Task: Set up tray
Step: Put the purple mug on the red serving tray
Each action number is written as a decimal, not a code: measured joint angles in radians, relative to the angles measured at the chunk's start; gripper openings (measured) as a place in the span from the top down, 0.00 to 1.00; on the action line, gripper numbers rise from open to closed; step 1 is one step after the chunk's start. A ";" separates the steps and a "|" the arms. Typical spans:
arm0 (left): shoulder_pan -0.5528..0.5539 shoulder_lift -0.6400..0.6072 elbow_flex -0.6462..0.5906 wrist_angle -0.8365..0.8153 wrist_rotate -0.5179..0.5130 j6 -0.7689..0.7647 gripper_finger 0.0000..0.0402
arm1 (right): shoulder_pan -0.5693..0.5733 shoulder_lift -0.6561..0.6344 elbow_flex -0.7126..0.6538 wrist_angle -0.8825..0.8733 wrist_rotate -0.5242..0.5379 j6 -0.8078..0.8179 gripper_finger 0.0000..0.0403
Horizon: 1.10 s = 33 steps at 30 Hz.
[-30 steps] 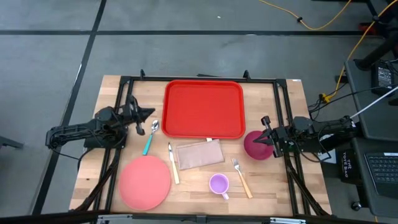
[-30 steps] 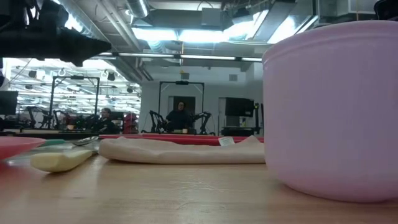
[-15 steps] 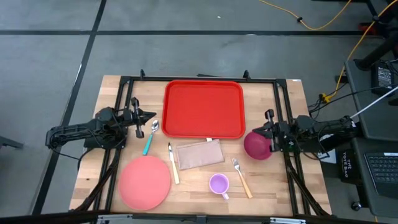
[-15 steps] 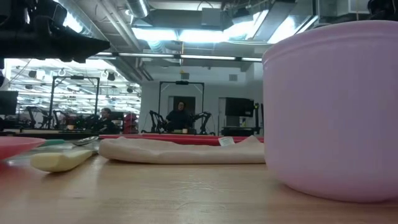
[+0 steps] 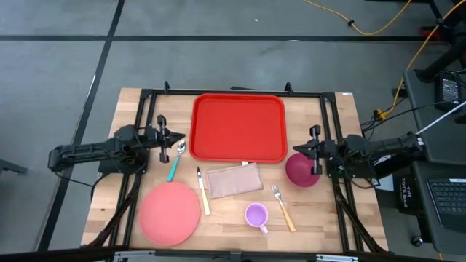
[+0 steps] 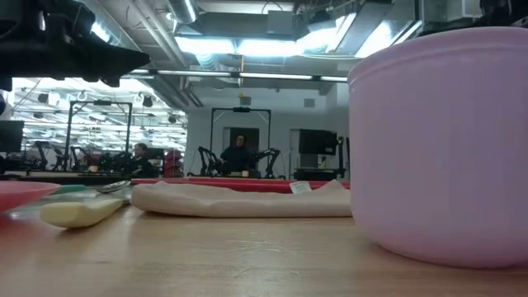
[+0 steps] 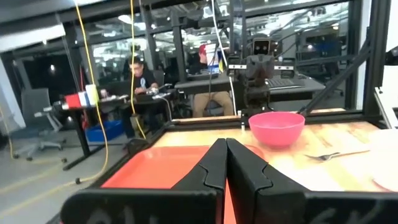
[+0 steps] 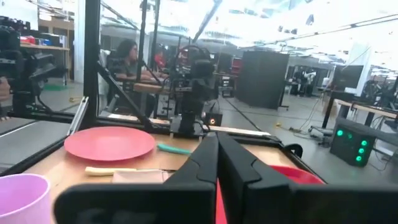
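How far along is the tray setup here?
Nothing is done: the flat bright red plastic tray is bare. Nothing is in hand; the left hand and right hand are shut, empty. The round pink plate, magenta bowl and lilac cup remain on the table.

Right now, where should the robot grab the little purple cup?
Best by the rim of the purple cup, coming straight down from above. It stands upright with its mouth open to the top, so one finger can go inside and one outside. Its small handle points toward the table's front edge and looks too small to pinch.

The tray point(image 5: 239, 127) sits between my grippers; before it lie napkin point(image 5: 233, 180), plate point(image 5: 170, 212), cup point(image 5: 255, 215) and fork point(image 5: 283, 207).
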State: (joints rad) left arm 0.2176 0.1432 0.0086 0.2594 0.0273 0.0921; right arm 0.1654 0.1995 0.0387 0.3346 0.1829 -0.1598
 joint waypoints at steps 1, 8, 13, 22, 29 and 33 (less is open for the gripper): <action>0.000 0.022 0.000 0.027 0.000 0.000 1.00 | 0.000 0.029 0.000 0.022 0.000 0.004 0.99; 0.000 0.162 0.040 0.110 0.000 -0.004 1.00 | 0.000 0.262 0.163 0.030 0.000 0.020 0.99; -0.006 0.255 0.092 0.104 0.033 -0.024 1.00 | 0.002 0.432 0.343 -0.157 -0.008 0.035 0.99; -0.130 0.334 0.145 0.104 0.036 0.029 1.00 | 0.133 0.693 0.499 -0.275 0.140 0.108 0.99; -0.232 0.430 0.177 0.104 -0.054 0.018 1.00 | 0.265 0.850 0.617 -0.438 0.277 0.240 0.99; -0.264 0.532 0.216 0.104 -0.144 0.018 1.00 | 0.329 0.923 0.700 -0.562 0.302 0.389 0.99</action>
State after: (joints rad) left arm -0.0462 0.6755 0.2241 0.3630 -0.1163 0.1098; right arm 0.4942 1.1227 0.7383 -0.2273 0.4845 0.2291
